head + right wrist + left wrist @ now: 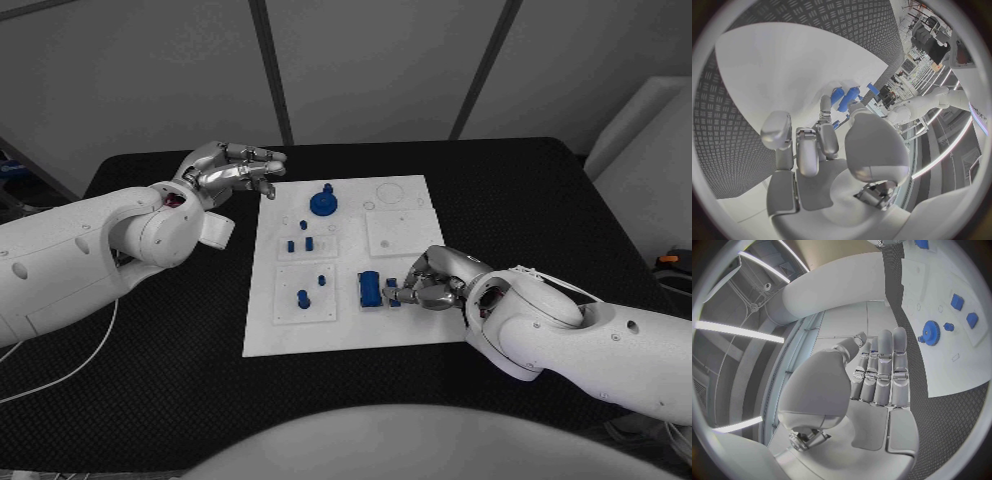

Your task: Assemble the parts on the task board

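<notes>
Lying at the centre of the head view, on the black table: the white task board, carrying several blue parts. Sitting near the board's upper middle: a round blue gear-like part, seen also in the left wrist view. Standing below it, in the left half of the board: a few small blue pegs and one more peg lower down. Lying toward the lower middle of the board: a long blue block.

Reaching in from the lower right of the frame: the right hand, fingers curled above the board just right of the long blue block and close to a small blue piece beside it; in the right wrist view the fingertips near blue pieces.

Hovering at the upper left of the frame, above the table just beyond the board's upper left corner: the left hand, holding nothing, fingers extended side by side in the left wrist view.
</notes>
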You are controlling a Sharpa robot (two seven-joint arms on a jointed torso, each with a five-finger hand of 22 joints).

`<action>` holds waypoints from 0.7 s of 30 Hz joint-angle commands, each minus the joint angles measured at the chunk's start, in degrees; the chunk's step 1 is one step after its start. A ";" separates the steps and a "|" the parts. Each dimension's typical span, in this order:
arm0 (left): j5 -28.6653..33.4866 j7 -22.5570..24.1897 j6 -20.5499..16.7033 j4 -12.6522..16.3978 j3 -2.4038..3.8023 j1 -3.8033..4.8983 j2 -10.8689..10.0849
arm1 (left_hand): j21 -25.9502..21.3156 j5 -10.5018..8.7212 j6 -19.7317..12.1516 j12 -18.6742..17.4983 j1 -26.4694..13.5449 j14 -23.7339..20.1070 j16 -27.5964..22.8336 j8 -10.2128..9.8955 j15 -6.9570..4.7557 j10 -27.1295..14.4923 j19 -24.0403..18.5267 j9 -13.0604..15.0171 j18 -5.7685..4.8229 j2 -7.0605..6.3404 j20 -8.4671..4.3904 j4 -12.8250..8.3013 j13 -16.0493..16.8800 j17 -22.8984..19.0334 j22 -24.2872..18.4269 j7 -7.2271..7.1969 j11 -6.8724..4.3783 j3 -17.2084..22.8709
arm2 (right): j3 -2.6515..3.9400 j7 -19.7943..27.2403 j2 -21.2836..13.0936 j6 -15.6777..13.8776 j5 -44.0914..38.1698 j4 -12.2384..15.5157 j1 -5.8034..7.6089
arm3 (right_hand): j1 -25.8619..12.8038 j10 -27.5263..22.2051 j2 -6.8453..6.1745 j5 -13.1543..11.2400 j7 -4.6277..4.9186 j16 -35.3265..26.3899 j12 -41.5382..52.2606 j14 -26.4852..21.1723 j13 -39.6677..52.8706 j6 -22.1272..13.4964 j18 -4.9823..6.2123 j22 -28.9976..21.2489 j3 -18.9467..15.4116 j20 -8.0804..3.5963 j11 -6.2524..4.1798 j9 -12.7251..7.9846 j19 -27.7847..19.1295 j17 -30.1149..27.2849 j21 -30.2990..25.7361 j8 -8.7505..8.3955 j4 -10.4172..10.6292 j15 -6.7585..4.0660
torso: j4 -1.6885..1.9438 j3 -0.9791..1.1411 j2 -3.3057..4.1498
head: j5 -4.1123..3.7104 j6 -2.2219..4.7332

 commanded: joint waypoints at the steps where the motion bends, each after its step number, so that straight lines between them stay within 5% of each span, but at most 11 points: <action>1: 0.13 0.03 0.67 0.03 0.04 0.07 0.04 | -0.23 -0.10 -0.39 0.28 -0.12 -0.22 -0.28 -0.18 0.05 -0.45 -0.18 -0.06 -0.95 0.65 0.11 -0.02 -0.07 -0.09 -0.07 -0.09 -0.13 -0.23 | 0.00 0.96 -0.44 -0.19 -0.68 0.28 0.04 | 0.86 0.28 0.66 0.57 -0.29 0.17 0.16 5.73 1.50 -0.15 -0.46 0.07 -0.40 -0.10 -0.13 0.12 0.39 14.10 0.27 0.27 -0.19 -0.56 | 0.03 -0.03 0.02 | -0.05 0.10; 6: 0.13 -0.04 0.66 0.02 0.04 0.06 -0.02 | -0.23 -0.10 -0.39 0.28 -0.12 -0.22 -0.28 -0.18 0.05 -0.45 -0.18 -0.06 -0.95 0.65 0.11 -0.02 -0.07 -0.09 -0.07 -0.09 -0.13 -0.23 | -0.01 1.95 -0.92 1.11 0.01 0.80 0.03 | 5.10 0.22 0.72 -0.38 -0.31 0.17 0.02 5.73 1.52 -0.35 -0.44 -0.02 -0.50 -0.16 -0.16 0.24 0.30 14.11 0.17 0.40 -1.81 -0.61 | -0.04 -0.02 0.00 | -0.06 0.13; 21: 0.13 -0.07 0.86 -0.06 0.04 0.06 0.12 | -0.26 -0.10 -0.44 0.28 -0.16 -0.25 -0.30 -0.19 0.07 -0.52 -0.20 -0.06 -0.95 0.68 0.12 0.01 -0.07 -0.12 -0.08 -0.08 -0.11 -0.23 | -0.02 3.13 -2.02 3.84 1.89 0.90 0.02 | 7.04 0.18 0.60 -1.06 -0.29 0.13 -0.08 5.71 1.54 -0.47 -0.43 -0.07 -1.13 -0.15 -0.14 0.29 0.23 14.04 0.08 0.44 -2.48 -0.59 | 0.01 0.00 0.07 | -0.32 0.42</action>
